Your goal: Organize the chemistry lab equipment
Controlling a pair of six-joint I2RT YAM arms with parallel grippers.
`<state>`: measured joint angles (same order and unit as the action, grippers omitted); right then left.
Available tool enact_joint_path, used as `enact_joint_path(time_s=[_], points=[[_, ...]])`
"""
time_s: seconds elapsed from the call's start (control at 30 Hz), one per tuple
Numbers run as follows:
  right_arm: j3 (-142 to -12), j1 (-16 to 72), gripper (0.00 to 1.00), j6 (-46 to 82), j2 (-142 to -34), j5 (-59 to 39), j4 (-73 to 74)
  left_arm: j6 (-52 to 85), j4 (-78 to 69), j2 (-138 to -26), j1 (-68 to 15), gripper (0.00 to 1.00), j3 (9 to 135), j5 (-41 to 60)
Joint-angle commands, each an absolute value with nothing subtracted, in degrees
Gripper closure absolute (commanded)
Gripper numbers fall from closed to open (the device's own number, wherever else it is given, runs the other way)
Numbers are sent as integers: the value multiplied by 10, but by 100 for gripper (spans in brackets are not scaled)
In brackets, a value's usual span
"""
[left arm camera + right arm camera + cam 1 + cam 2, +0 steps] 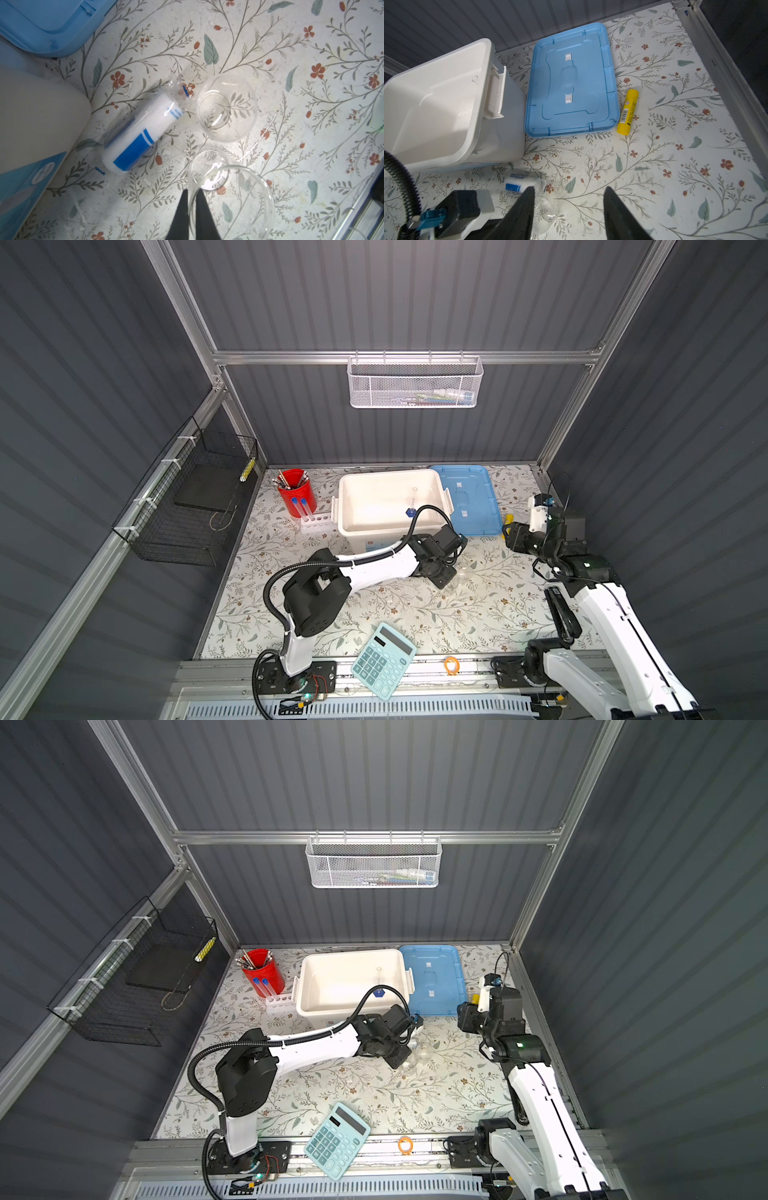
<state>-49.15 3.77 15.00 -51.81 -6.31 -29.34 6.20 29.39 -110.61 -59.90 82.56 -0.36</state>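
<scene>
Left tool [192, 191] pinched on beaker [234, 199] rim; right tool [569, 189] half-open, empty; one flask [226, 108], one blue-white roll [141, 133] beside.

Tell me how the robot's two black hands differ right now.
The left hand is shut, pinching the rim of a clear glass beaker; the right hand is open and empty. The left hand is mid-table near the white plastic bin; the right hand sits near the blue plastic lid. Both have black tapered fingers.
</scene>
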Motion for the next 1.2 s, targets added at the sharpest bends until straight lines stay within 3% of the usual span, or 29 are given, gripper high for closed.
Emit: enact_joint_path(time_s=[0.0,0.3,0.7,1.17], points=[[-486,35,46,149,-518,-69,-284,51,316,-1122,-595,91,839,-2],[-484,34,46,149,-515,-69,-283,42,329,-1134,-594,84,851,-6],[-483,33,46,149,-516,-69,-282,37,341,-1126,-595,95,858,-16],[-484,32,46,152,-513,-72,-283,-6,467,-1060,-594,98,919,-34]])
